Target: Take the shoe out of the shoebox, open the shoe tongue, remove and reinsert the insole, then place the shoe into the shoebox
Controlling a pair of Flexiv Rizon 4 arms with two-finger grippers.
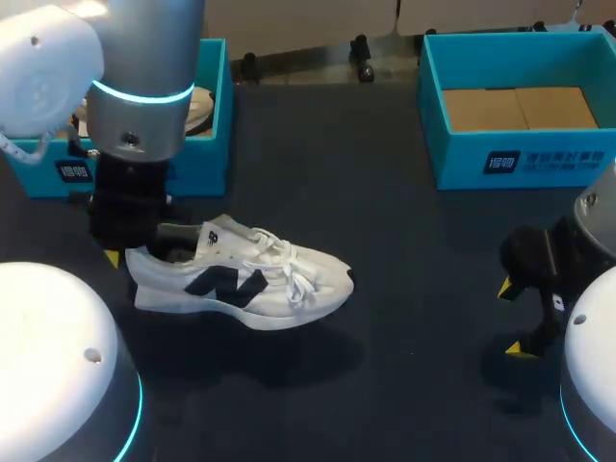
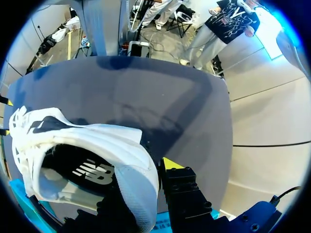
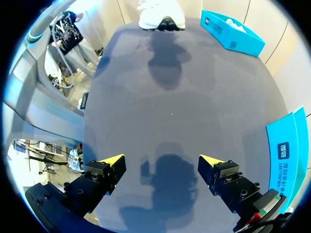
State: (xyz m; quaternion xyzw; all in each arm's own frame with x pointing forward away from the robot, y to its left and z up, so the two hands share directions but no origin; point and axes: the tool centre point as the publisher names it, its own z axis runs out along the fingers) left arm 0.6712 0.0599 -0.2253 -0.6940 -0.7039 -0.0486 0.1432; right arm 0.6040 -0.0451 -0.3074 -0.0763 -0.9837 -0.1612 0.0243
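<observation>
A white shoe with a dark side logo is held up above the dark table, toe toward the right. My left gripper is at its heel. In the left wrist view my left gripper is shut on the heel collar of the shoe, one finger outside and the other hidden inside the opening, where the dark insole shows. My right gripper hangs open over bare table at the right, far from the shoe. In its own view my right gripper holds nothing, with the shoe far ahead.
A blue shoebox with another white shoe inside stands at the back left, behind my left arm. A second blue shoebox with a cardboard floor stands at the back right. Bare table lies between the shoe and my right gripper.
</observation>
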